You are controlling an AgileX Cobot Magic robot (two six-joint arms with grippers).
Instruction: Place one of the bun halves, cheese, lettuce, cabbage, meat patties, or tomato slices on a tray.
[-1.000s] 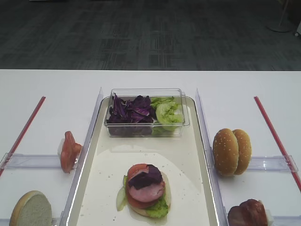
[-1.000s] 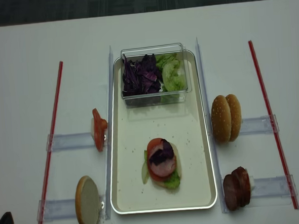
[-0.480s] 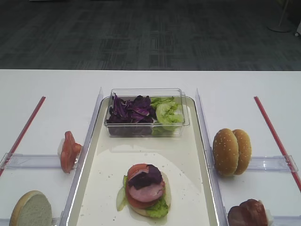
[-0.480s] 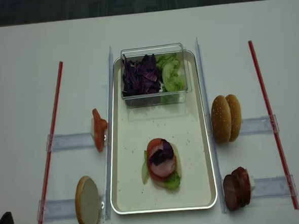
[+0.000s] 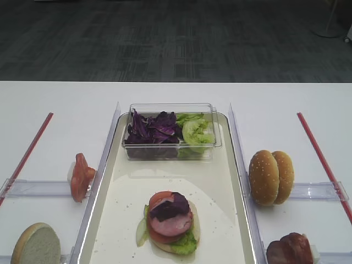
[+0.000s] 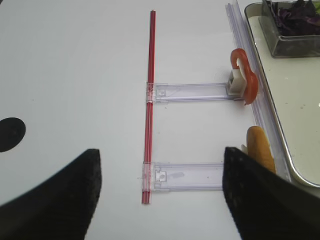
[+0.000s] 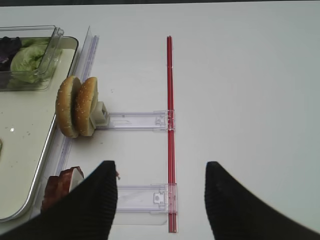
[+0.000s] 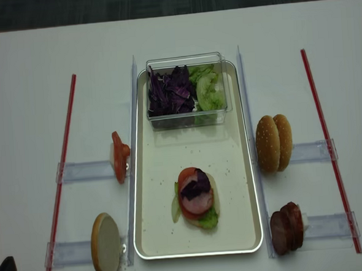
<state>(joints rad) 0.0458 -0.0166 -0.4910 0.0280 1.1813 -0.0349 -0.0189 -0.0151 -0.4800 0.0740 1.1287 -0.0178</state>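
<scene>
Exterior high view, from nine o'clock to three: tomato slices [image 5: 80, 176] stand on edge above a lone bun half [image 5: 36, 244], then the tray [image 5: 220, 181] carries a stack topped with a cabbage [image 5: 171, 207] piece at six o'clock, then two bun halves [image 5: 270, 176] stand above the meat patties [image 5: 290, 249]. Left gripper [image 6: 160, 197] gapes wide, holding nothing; right gripper [image 7: 161, 200] likewise spread and empty.

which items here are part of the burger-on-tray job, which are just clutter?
Job:
tray
stacked burger, cabbage on top
bun halves
single bun half
tomato slices
meat patties
clear box of cabbage and lettuce

Lying about:
red rods
clear holder rails
</scene>
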